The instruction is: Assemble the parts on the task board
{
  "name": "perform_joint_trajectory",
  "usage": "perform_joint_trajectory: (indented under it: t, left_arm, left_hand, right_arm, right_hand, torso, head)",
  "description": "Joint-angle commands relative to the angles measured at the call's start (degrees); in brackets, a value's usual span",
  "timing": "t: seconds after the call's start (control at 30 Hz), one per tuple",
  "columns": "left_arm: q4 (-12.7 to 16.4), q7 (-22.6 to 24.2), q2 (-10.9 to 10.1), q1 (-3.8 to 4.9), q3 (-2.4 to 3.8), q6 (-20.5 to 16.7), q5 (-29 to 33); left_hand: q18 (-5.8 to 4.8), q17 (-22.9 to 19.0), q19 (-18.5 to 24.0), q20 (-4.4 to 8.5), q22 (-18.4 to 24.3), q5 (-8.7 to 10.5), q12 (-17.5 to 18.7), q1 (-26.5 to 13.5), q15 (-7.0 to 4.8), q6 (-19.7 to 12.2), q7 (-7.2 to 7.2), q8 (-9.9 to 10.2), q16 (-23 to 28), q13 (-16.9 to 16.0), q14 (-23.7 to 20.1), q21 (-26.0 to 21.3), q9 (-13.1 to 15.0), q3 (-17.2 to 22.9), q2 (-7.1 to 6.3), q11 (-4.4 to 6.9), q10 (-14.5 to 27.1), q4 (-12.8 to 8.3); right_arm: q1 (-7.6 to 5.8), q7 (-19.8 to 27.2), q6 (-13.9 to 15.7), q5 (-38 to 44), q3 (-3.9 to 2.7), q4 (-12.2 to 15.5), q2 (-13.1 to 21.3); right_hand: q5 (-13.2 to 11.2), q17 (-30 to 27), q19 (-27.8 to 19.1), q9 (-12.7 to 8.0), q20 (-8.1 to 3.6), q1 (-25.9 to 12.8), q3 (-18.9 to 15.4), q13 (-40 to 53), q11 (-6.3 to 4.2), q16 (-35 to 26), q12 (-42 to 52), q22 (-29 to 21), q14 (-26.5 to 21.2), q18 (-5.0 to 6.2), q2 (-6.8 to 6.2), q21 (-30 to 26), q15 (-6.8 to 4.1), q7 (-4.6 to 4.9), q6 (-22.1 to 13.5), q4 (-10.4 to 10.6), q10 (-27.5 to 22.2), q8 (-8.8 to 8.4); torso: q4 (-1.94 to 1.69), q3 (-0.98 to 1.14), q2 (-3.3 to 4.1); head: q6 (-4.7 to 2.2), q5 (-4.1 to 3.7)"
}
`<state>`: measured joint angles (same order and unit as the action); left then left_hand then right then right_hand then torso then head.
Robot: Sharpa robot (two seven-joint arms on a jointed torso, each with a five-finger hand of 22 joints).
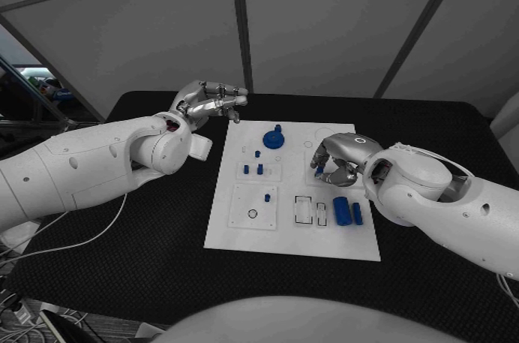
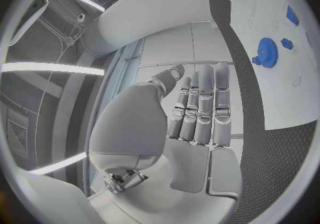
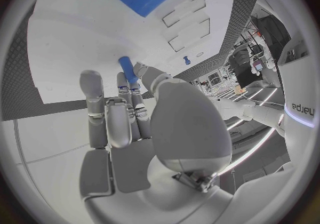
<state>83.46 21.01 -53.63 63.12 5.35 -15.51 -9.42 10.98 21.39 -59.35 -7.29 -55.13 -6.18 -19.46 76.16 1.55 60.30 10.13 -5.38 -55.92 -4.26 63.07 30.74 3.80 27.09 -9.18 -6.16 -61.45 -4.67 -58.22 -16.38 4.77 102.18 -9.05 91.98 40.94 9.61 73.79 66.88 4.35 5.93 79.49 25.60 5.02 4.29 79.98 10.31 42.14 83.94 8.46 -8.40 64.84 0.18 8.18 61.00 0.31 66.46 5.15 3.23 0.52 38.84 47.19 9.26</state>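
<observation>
The silver right hand (image 1: 337,161) pinches a small blue cylindrical peg (image 3: 127,69) over the white task board (image 1: 244,223), at four o'clock of the blue gear (image 1: 274,139); the silver left hand (image 1: 208,100), fingers loosely curled, holds nothing.

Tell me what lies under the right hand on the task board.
The right hand hovers over the task board, pinching a small blue peg. Beneath it the right wrist view shows bare white plate and empty rectangular slots. Whatever lies directly under the palm is covered.
</observation>
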Motion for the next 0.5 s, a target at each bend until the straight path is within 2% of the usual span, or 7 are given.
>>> perform_joint_trajectory:
  t: [0.03, 0.5]
  left_arm:
    - [0.0, 0.1, 0.0, 0.11, 0.06, 0.6, 0.1]
    - [0.0, -0.1, 0.0, 0.11, 0.06, 0.6, 0.1]
  left_hand:
    - [-0.59, -0.1, 0.1, -0.16, 0.1, 0.19, -0.4, 0.1, 0.21, -0.4, -0.11, 0.2, 0.2, 0.0, -0.2, -0.2, 0.0, -0.4, 0.65, 0.06, 0.4, 0.1]
    - [-0.56, -0.1, 0.1, -0.16, 0.1, 0.17, -0.5, 0.2, 0.19, -0.4, -0.1, 0.2, 0.3, -0.1, -0.2, -0.3, 0.0, -0.4, 0.84, 0.06, 0.4, 0.0]
  right_arm:
    - [-0.08, -0.1, -0.4, 0.0, 0.0, -0.1, 0.1]
    - [-0.08, -0.6, -0.5, 1.1, 0.0, 0.0, 0.2]
  right_hand:
    - [-0.3, 0.1, 0.2, 0.1, -0.21, 0.3, 0.4, 0.1, 0.01, -0.1, 0.2, 0.1, 2.6, 0.21, 0.52, 0.1, -0.49, -0.02, 0.7, -0.1, 0.5, 0.39]
    - [-0.2, 0.2, 0.3, 0.2, -0.27, 0.7, 0.7, 0.0, 0.07, 0.0, -0.2, 0.2, 2.7, 0.17, 0.63, 0.2, -0.48, 0.01, 1.1, -0.4, 0.2, 0.51]
  torso:
    - [0.03, -0.01, 0.0]
    - [0.01, 0.02, -0.01]
  head:
    - [0.03, -0.02]
    - [0.18, 0.01]
